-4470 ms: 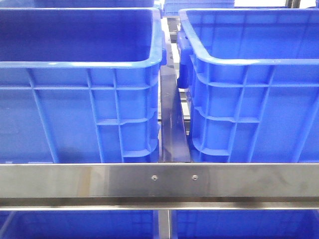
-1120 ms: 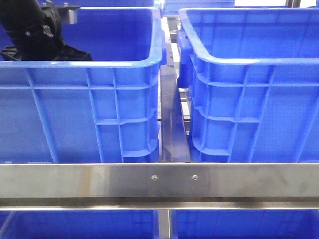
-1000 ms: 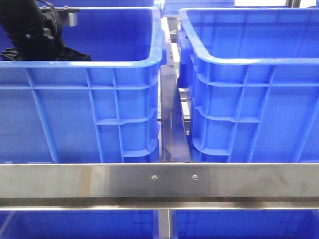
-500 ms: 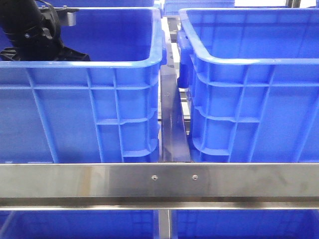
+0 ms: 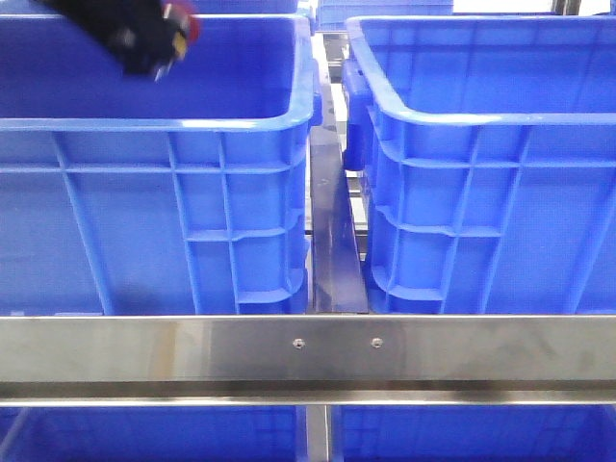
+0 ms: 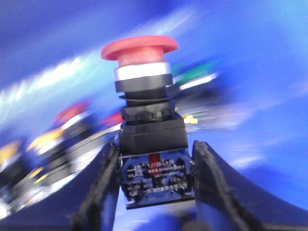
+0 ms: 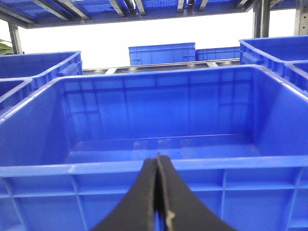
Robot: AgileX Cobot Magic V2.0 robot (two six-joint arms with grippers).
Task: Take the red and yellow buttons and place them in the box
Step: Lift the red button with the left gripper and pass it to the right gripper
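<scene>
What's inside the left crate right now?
The left gripper, clamped on a red button, hangs over the left crate. More buttons blur behind it; the front wall hides the floor.

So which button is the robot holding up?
The red button with the mushroom top, clamped between the left gripper's fingers. The other buttons lie blurred below it, untouched.

Two tall blue crates stand side by side: left crate [image 5: 173, 212], right crate [image 5: 481, 192]. Right crate's open top unobstructed; left gripper [image 5: 154, 43] hangs above left crate's rim line. Gap between crates narrow, occupied by a dark upright divider [image 5: 332, 241]. Steel crossbar [image 5: 308, 351] runs across the front below the crates. Right crate interior bare; more crates [image 7: 161, 53] ranged behind.
</scene>
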